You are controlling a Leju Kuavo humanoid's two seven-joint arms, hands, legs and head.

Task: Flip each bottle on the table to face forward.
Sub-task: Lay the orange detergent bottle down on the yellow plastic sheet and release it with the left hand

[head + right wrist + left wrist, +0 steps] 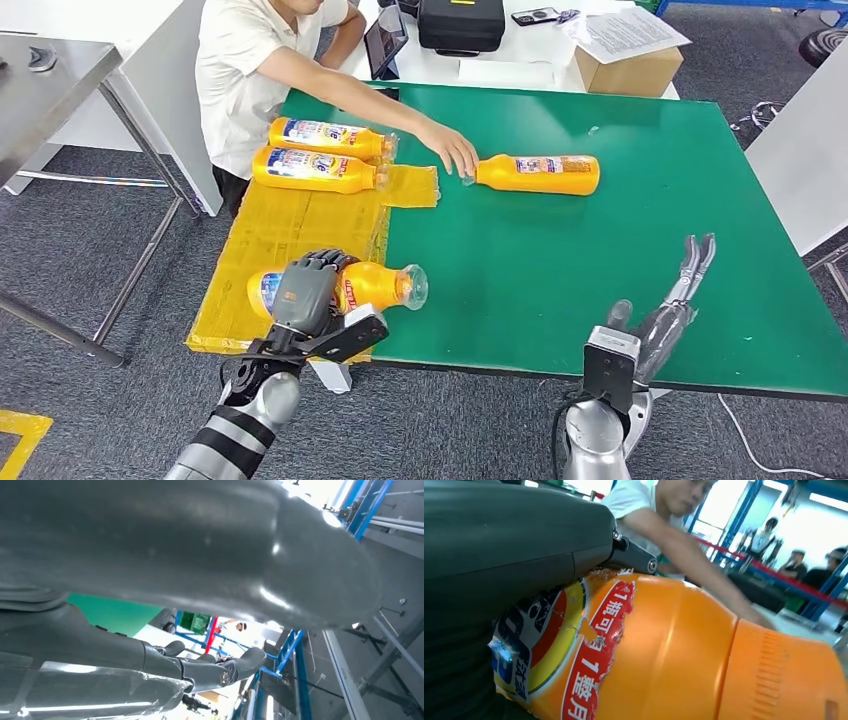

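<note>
While three orange plastic bottles lie on their sides on the green desk [620, 280], the left hand [305, 290] holds a fourth bottle in the air, its torn red label reading "1整月" [586, 680]; the right hand [672, 300] hovers, fingers extended, holding nothing.

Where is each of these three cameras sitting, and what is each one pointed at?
Head view: high on the robot, looking down at the green table; both silver arms rise from below, the left hand holding an orange bottle above the table, the right hand open.
Left wrist view: behind the left hand, close against that bottle, a person beyond.
Right wrist view: behind the right hand, angled up past its fingers at blue framing.
Shared: head and left wrist views both show the gripped bottle and the person.
</note>
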